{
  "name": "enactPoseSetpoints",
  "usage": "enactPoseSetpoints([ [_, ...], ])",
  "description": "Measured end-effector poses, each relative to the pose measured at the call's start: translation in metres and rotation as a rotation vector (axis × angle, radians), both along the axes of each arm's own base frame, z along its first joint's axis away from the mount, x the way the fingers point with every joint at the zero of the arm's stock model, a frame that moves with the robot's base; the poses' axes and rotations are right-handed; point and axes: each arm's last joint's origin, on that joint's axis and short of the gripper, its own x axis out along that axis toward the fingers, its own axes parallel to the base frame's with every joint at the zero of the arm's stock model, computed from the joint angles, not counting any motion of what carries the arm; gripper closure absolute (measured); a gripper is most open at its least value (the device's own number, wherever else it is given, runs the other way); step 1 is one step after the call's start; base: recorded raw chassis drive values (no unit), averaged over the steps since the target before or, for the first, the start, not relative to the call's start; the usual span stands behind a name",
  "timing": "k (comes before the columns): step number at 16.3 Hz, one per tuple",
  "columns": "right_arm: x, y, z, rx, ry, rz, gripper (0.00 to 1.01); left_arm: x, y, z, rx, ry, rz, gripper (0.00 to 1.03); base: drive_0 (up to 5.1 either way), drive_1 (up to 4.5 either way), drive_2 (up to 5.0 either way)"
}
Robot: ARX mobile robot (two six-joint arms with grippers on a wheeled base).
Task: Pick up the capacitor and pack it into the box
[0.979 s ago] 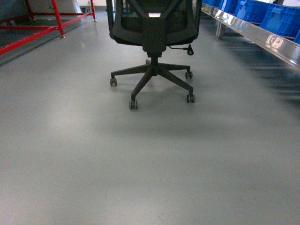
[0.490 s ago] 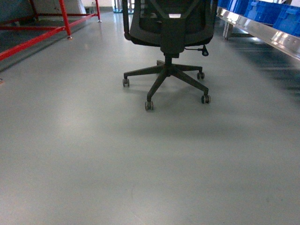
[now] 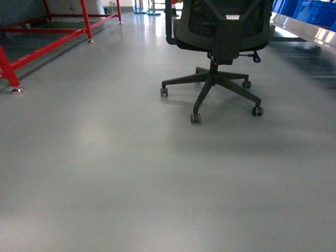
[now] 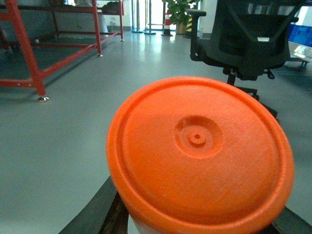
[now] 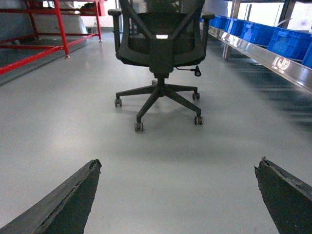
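Grey workshop floor (image 3: 105,173) w/ black office chair (image 3: 215,31) ahead. Left hand (image 4: 195,229) gripped an orange-capped cylinder (image 4: 200,156), likely the capacitor: rigid, light, smooth, so best held round its sides. Right hand (image 5: 178,195) spread wide, empty. Box not in view.
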Motion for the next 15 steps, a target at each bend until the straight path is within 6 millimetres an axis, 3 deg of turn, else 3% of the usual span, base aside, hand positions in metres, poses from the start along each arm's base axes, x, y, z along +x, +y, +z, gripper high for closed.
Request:
enactPoseSetpoints([
  [15, 0.0, 0.0, 0.0004, 0.0, -0.004, 0.0, 0.03, 0.0, 0.0, 0.0001, 0.0, -0.002, 0.001, 0.59, -4.9, 2.48, 2.5],
])
